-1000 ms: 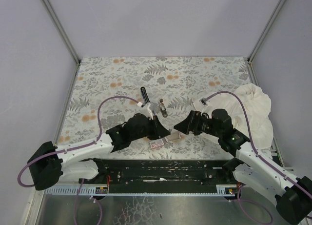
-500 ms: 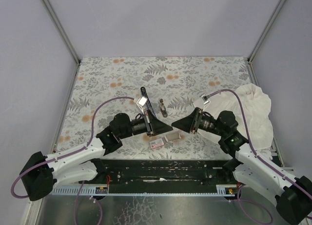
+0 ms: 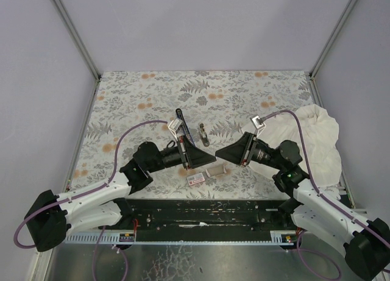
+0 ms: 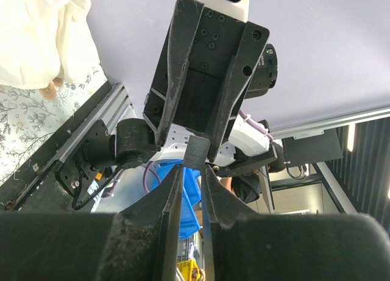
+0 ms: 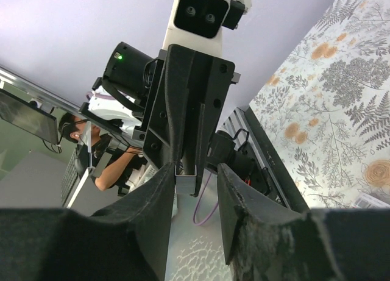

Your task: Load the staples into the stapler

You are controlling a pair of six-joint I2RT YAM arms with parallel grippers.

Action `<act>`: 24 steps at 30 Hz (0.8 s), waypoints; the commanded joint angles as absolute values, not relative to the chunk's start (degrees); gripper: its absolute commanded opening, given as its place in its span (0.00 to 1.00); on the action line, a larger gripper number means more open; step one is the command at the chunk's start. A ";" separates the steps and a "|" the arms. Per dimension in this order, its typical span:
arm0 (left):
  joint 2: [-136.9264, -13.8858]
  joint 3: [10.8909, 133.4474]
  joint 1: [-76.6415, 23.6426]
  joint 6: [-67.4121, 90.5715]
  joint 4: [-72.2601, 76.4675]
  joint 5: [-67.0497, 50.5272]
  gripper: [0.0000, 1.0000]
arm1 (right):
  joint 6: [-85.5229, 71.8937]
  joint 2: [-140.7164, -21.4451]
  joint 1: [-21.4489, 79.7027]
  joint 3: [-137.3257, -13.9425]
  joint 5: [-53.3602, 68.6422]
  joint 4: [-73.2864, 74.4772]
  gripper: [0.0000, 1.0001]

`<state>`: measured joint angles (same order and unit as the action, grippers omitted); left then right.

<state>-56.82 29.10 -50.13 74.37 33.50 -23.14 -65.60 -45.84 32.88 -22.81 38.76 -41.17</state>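
A: What takes up most of the view from above?
B: A flower-patterned table (image 3: 122,110), with a crumpled white cloth (image 3: 320,138) at its right edge

A: And the arms?
B: The left arm (image 3: 100,188) runs low from its base toward the middle, its fingers pointing right. The right arm (image 3: 317,199) mirrors it, elbow bent near the cloth, fingers pointing left. The left gripper (image 3: 209,157) and right gripper (image 3: 219,153) meet tip to tip above the table's near middle

A: Their jaws?
B: The left one is clenched on a staple strip (image 5: 186,182), which juts from its tips toward the other wrist. The right one stands parted, a finger on either side of the strip's free end. A gap shows on one side, and I cannot tell whether the other finger touches

A: Where is the stapler?
B: The stapler (image 3: 181,116), slim and dark, lies on the table just beyond the left wrist, untouched

A: The other staples?
B: A cardboard tray (image 3: 216,170) lies on the table just nearer than the tips, and a white box (image 3: 195,179) with a pink label sits just left of it
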 commanded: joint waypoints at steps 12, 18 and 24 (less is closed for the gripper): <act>-55.43 28.80 -49.57 73.72 33.45 -22.04 0.07 | -66.48 -45.85 32.61 -22.92 39.92 -45.72 0.19; -53.56 30.33 -47.37 68.87 23.10 -21.11 0.43 | -57.13 -44.91 32.61 -26.74 37.56 -31.76 0.19; -51.60 35.20 -34.28 56.19 2.74 -26.47 0.72 | -35.53 -48.43 32.61 -38.91 28.88 -3.42 0.19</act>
